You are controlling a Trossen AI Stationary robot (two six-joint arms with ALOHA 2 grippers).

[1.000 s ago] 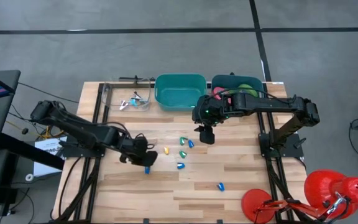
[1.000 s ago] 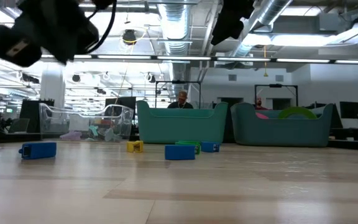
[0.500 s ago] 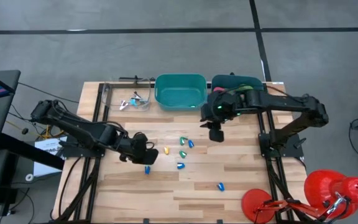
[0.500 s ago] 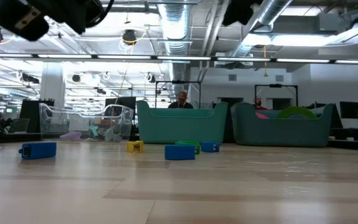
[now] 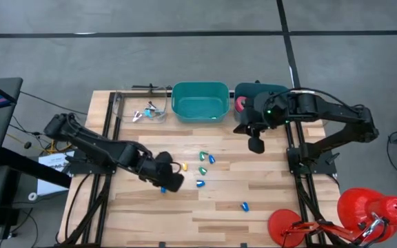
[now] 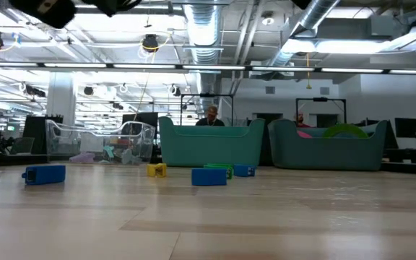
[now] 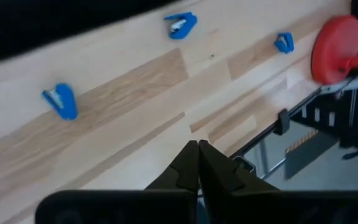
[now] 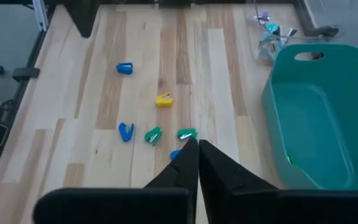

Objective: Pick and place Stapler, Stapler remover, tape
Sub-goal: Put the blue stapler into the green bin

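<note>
Both my jaws have just closed, empty; my right jaws (image 5: 256,145) pulled back toward the dark bin (image 5: 250,91), where the pink tape (image 5: 240,103) sits just behind them; my left jaws (image 5: 169,180) hang over scattered staple removers (image 5: 202,170) on the tabletop (image 5: 253,220)

- High view: straight down over the whole table (image 5: 253,200), both arms in frame.
- Low view: at tabletop height, level across the boards toward the teal bin (image 6: 209,144) at 12 o'clock (room behind).
- Left wrist view: close, tilted down past the table's edge.
- Right wrist view: higher; shares the bin (image 8: 319,112) with the high and low views.
</note>
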